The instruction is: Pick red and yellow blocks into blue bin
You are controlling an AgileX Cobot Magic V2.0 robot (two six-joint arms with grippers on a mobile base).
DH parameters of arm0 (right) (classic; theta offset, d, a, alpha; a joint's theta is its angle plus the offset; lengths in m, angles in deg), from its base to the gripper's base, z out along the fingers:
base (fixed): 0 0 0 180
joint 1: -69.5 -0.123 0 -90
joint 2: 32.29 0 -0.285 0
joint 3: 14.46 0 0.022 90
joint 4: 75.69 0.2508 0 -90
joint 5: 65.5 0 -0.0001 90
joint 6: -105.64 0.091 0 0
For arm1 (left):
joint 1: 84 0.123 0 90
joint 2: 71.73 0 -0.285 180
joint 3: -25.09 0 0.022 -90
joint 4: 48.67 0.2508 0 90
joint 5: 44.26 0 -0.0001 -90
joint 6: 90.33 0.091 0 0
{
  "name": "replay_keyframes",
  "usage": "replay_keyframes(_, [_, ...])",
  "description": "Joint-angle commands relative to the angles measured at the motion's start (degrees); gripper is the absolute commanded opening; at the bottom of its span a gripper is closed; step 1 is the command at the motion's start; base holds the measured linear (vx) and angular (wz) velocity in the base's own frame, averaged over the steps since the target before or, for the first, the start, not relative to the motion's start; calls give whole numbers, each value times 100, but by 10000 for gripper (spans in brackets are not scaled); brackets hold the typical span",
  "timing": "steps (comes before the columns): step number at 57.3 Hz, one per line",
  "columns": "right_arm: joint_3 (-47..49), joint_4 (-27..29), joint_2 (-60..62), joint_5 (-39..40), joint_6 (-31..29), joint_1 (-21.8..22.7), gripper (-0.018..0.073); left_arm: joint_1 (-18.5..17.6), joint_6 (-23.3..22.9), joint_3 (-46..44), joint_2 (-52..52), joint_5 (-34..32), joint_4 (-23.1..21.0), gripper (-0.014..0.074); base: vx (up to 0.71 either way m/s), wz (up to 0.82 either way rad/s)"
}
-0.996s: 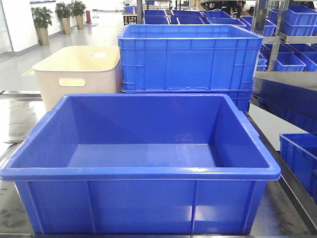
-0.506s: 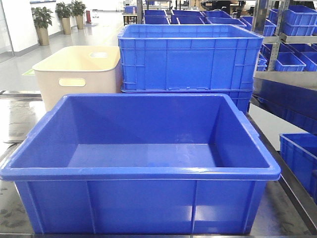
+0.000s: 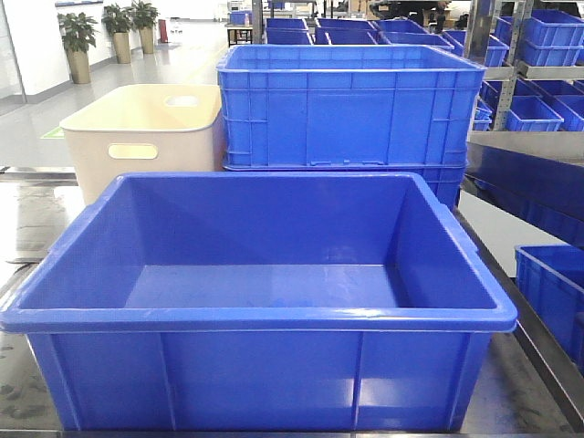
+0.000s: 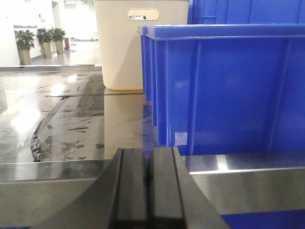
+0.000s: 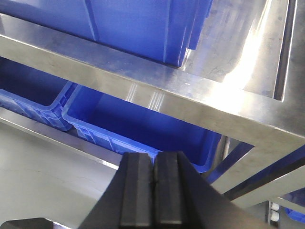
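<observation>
One blue bin (image 3: pixel 265 319) sits front and centre on the steel table (image 3: pixel 23 228); its smooth inner walls and floor show nothing inside. No red or yellow block shows in any view, so where they are can't be told.

Behind it, 1 beige tub (image 3: pixel 146 137) w/ handle slots stands at back left, and 2 stacked ribbed blue crates (image 3: pixel 351 105) at back right, just beside the tub. Contents of all three are hidden from the front view. More blue crates (image 3: pixel 538 41) are stacked on shelving at far right and in the background, too many and too overlapped to count. Three potted plants (image 3: pixel 78 36) line the far left wall.

Two grippers, each seen only from its own wrist cam. Left gripper (image 4: pixel 148 183) is low at the table's front edge, left of the bin's outer corner, jaws pressed together w/ nothing between. The tub (image 4: pixel 140 43) shows beyond the bin (image 4: pixel 228 86) in that view. Right gripper (image 5: pixel 154 188) is in front of the table's edge, jaws likewise closed on nothing. Under the table (image 5: pixel 224 95), 2 lower crates (image 5: pixel 143 124) sit side by side; the visible part of their insides shows no contents.
</observation>
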Motion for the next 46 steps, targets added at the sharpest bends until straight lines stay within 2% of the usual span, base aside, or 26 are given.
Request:
replay_keyframes(1, [143,-50,54,373,-47,6,-11,14,3,-95,90,-495,-58,-1,0,0])
replay_keyframes(5, [47,-286,283,628,-306,122,-11,14,3,-95,90,-495,-58,-1,0,0])
replay_keyframes(10, [-435,-317,768,1484,-313,422,-11,14,3,-95,90,-495,-58,-1,0,0])
replay_keyframes(16, [-1418,-311,1451,2718,-306,873,-11,14,3,-95,90,-495,-58,-1,0,0])
replay_keyframes(23, [-2428,-311,2221,3765,-287,1255,-11,14,3,-95,90,-495,-58,-1,0,0])
replay_keyframes(32, [-3392,-298,2943,4411,-287,1545,-11,14,3,-95,90,-495,-58,-1,0,0])
replay_keyframes(46, [-4272,-283,3357,5221,-226,1545,-11,14,3,-95,90,-490,-58,-1,0,0])
